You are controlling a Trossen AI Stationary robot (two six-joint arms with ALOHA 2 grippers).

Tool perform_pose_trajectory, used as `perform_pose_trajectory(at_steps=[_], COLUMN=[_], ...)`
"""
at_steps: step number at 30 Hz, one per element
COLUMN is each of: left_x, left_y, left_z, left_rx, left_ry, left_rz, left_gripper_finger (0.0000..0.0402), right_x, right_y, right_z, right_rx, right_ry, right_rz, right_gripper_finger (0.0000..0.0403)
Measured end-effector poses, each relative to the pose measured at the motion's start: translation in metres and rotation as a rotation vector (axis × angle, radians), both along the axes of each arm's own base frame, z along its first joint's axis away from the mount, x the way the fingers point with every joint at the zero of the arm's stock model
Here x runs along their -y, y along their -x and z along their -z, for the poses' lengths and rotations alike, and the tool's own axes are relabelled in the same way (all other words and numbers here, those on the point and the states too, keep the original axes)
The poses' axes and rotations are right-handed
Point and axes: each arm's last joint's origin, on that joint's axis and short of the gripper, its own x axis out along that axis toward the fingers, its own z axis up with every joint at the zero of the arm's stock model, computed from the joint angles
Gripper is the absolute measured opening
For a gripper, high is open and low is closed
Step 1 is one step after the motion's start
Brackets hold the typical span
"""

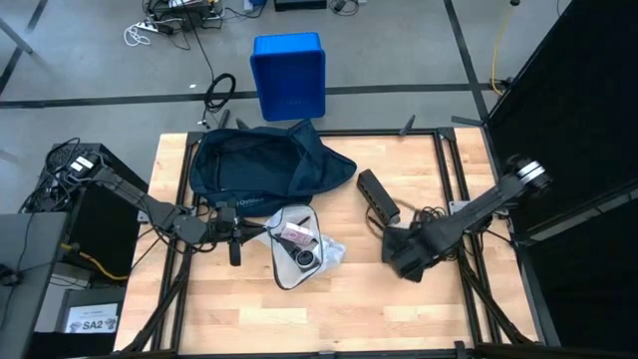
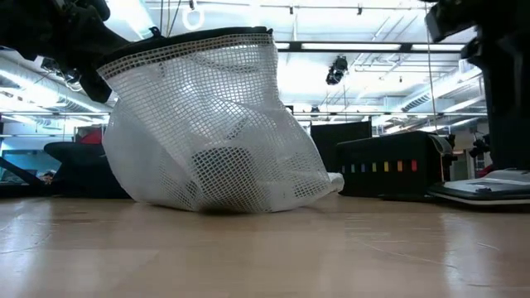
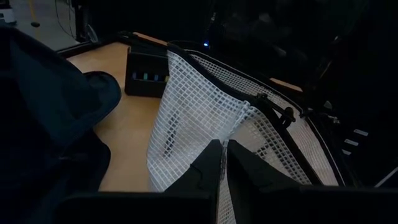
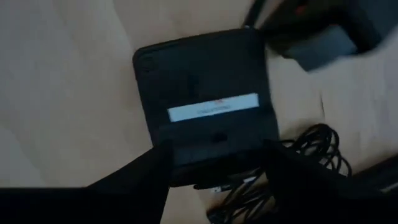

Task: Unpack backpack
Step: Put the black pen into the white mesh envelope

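The large soft dark navy fabric backpack (image 1: 254,160) lies at the far side of the wooden surface (image 1: 349,299). Just in front, the left gripper (image 3: 222,163) pinches the rim of a white mesh pouch (image 1: 296,247) holding small items. The right gripper (image 4: 217,163), jaws apart, hovers above a flat black rectangular device (image 4: 205,106) beside coiled black cable (image 4: 292,162).

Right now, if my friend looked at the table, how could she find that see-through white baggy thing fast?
Find the big dark navy backpack at the back of the wooden table. Just in front of it lies the white mesh pouch, its edge pinched by the left gripper. It is the only white, netted thing with small items visible inside; the boxes beside it are solid black.
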Motion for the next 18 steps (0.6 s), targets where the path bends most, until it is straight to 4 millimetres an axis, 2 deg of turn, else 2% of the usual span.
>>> perform_pose_trajectory(at_steps=[3, 6, 13, 18], left_x=[0.000, 0.000, 0.000, 0.000], left_y=[0.000, 0.000, 0.000, 0.000], left_z=[0.000, 0.000, 0.000, 0.000], left_rx=[0.003, 0.004, 0.004, 0.003], left_ry=[0.002, 0.002, 0.002, 0.002], left_rz=[0.000, 0.000, 0.000, 0.000], left_gripper_finger=[0.0000, 0.0000, 0.0000, 0.0000], right_x=[0.015, 0.029, 0.052, 0.052], right_y=[0.015, 0.027, 0.037, 0.037], right_z=[-0.003, 0.003, 0.041, 0.062], right_rx=[0.050, 0.084, 0.044, 0.028], right_ry=[-0.018, -0.035, -0.012, -0.129], right_rz=[0.090, 0.166, 0.246, 0.212], right_gripper_finger=[0.0208, 0.0205, 0.0213, 0.0204])
